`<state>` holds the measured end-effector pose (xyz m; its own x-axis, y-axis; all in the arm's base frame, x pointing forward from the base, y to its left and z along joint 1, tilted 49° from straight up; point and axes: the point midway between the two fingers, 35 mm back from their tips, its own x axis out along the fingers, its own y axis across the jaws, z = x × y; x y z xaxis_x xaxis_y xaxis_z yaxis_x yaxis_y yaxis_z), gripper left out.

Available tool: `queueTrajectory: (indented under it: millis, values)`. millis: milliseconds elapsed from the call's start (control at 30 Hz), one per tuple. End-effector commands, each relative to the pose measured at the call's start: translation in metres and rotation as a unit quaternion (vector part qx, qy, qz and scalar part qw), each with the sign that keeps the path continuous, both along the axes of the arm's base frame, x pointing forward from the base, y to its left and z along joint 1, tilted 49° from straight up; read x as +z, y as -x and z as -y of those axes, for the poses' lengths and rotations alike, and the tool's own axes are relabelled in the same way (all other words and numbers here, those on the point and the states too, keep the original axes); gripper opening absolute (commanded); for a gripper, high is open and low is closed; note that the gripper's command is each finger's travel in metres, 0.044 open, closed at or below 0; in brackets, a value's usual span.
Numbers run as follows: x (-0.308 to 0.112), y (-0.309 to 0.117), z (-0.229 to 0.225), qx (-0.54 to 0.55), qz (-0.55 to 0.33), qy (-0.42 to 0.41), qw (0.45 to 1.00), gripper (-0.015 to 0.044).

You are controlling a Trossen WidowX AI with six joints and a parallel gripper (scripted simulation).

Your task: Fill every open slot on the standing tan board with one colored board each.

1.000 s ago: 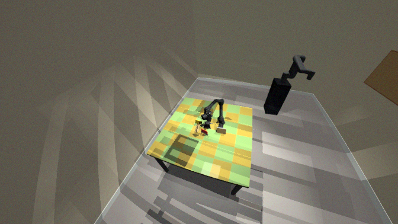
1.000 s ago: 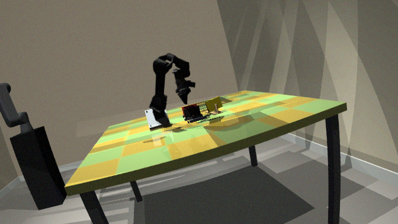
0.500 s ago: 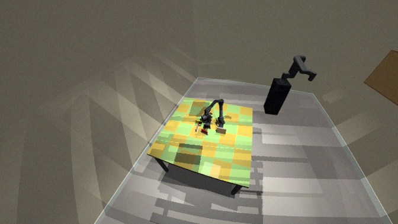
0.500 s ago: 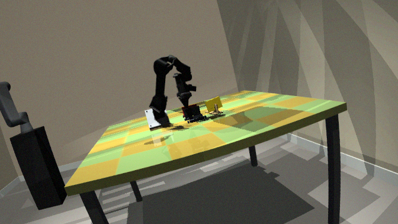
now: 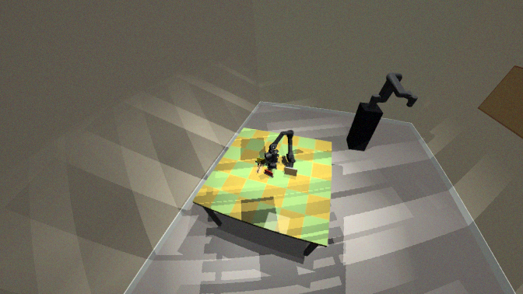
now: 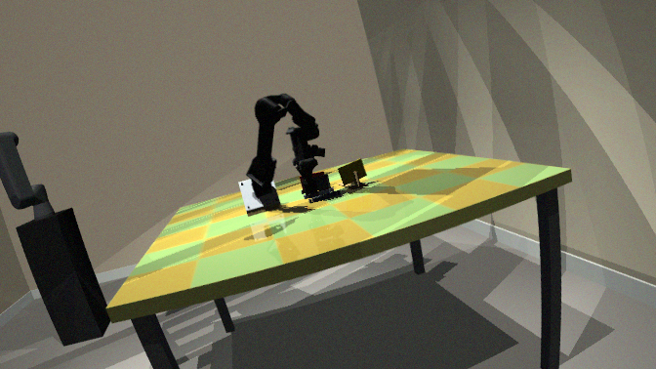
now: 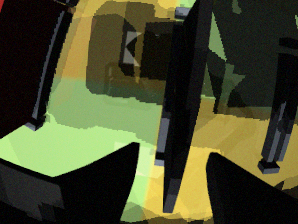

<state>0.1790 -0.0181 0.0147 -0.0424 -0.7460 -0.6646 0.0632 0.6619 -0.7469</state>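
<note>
Drab walls and a worktop of green and orange squares, banded by hard shadow, frame the work. My fingers stand partly open, a little under half their range, and grip nothing; they point down on either side of a dark board, upright in the middle holder. Its colour cannot be told. A red board stands to one side in the wrist view, an unfilled holder to the other. Farther off, a yellow board appears to cross the tan board, probably seated; the slots themselves are too small to read.

Principal hazards, as I judge them: the dark board lies nearer my right-hand tip in the wrist view, so closing off-centre could tilt it or drag its holder. Descending askew could bring a finger onto the red board. A crooked grip would later set the notch across its slot, and pressing then could jam the joint or topple the tan board.
</note>
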Motion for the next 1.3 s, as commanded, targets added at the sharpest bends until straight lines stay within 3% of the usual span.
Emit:
queueTrajectory:
  millis: [0,467,700,1267]
  values:
    - [-0.004,0.001,0.006,0.002,-0.002,0.003,1.0,0.0186]
    - [-0.017,0.002,0.02,0.002,-0.002,0.004,1.0,0.0186]
    - [-0.017,0.002,0.02,0.002,-0.002,0.004,1.0,0.0002]
    - [-0.007,0.001,0.009,0.002,-0.002,0.003,1.0,0.0]
